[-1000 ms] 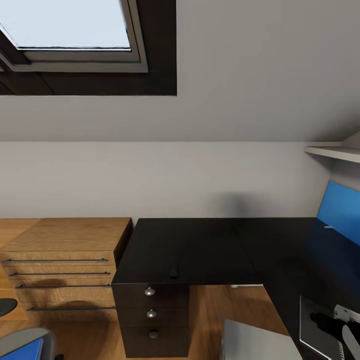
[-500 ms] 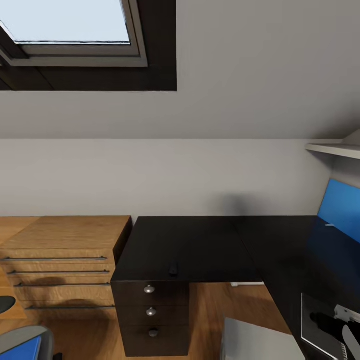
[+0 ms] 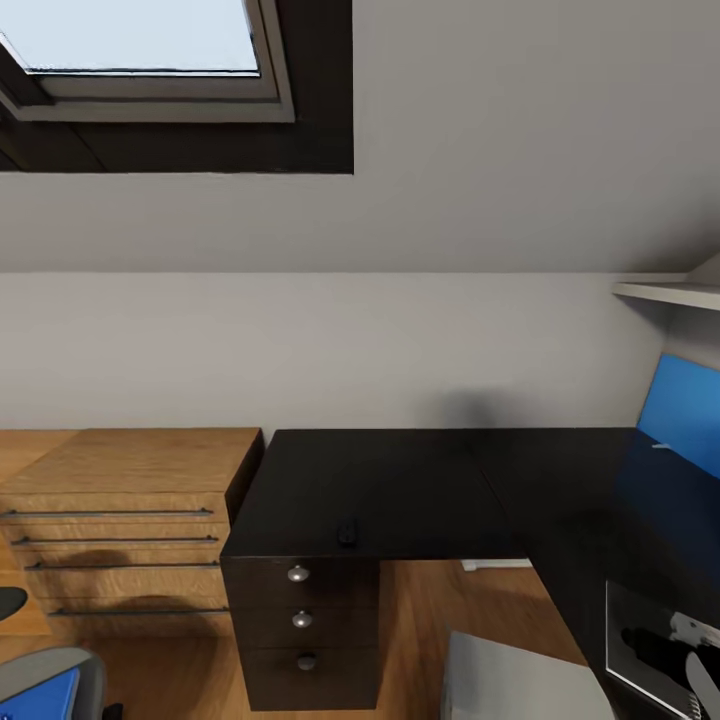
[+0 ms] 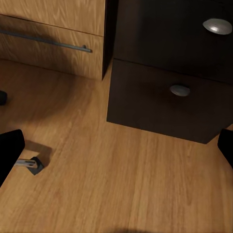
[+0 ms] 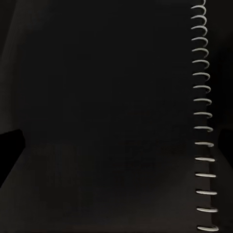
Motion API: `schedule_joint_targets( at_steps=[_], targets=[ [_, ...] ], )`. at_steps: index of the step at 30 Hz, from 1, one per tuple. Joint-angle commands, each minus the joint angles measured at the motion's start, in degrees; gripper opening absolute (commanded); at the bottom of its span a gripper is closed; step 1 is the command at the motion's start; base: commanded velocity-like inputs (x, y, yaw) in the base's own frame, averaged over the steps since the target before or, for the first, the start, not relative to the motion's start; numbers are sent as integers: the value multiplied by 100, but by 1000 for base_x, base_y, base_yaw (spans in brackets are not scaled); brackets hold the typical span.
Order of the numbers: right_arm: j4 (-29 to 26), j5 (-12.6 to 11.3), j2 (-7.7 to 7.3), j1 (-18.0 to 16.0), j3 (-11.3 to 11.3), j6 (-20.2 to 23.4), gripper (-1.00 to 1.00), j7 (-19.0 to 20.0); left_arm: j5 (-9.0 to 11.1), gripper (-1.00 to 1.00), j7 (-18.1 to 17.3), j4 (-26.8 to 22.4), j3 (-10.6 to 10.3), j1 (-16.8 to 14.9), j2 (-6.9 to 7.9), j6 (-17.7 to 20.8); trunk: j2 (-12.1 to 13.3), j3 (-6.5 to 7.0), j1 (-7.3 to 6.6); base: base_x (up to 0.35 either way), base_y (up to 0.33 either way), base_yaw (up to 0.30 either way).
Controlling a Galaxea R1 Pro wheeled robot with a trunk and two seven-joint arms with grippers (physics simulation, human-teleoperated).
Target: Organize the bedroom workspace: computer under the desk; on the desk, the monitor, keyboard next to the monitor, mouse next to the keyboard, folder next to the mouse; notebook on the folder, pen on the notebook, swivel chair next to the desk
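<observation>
The black desk (image 3: 400, 485) stands against the wall with the small black mouse (image 3: 347, 533) near its front edge above the knobbed drawers. The monitor (image 3: 685, 415) shows a blue screen at the far right. Under the desk corner sits the grey computer (image 3: 510, 680). At the lower left is the swivel chair (image 3: 85, 668) with the blue folder (image 3: 40, 697) on its seat. My right gripper (image 3: 697, 655) (image 5: 119, 150) hangs open over the dark notebook (image 3: 625, 625) (image 5: 107, 121), whose wire spiral is close below. The left gripper (image 4: 119, 148) is open over bare floor. Keyboard and pen are out of view.
A light wooden drawer cabinet (image 3: 130, 520) with bar handles stands left of the desk. A skylight (image 3: 140, 40) is set in the sloped ceiling and a white shelf (image 3: 665, 292) juts out at the right. A chair caster (image 4: 31, 164) rests on the wooden floor near the desk drawers (image 4: 179, 90).
The whole head view has slid slightly, so the camera has moved a little. The mouse, notebook and chair keep their places relative to the desk.
</observation>
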Motion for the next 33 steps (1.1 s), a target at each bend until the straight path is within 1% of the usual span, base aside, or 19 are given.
schedule_joint_targets(
  at_steps=[1,12,30,31,33],
  targets=[
    [46,-33,-3,3,-15,4,100,17,-52,100,-19,5,50,-5,0,-17,-5,-9,2,0,0,0],
    [97,-35,-69,3,-18,-52,100,17,-52,100,-17,5,50,-5,0,-16,-5,-9,2,0,0,0],
    [99,-47,-67,3,-7,-56,100,26,-52,100,-12,5,59,-6,0,-16,-5,-9,2,0,0,0],
    [100,-42,-66,3,-5,-55,100,63,-52,100,-11,5,59,-6,0,-16,-5,-9,2,0,0,0],
    [99,-17,-65,3,-2,-56,100,311,-52,100,-10,5,59,-5,0,-16,-5,-9,2,0,0,0]
  ],
)
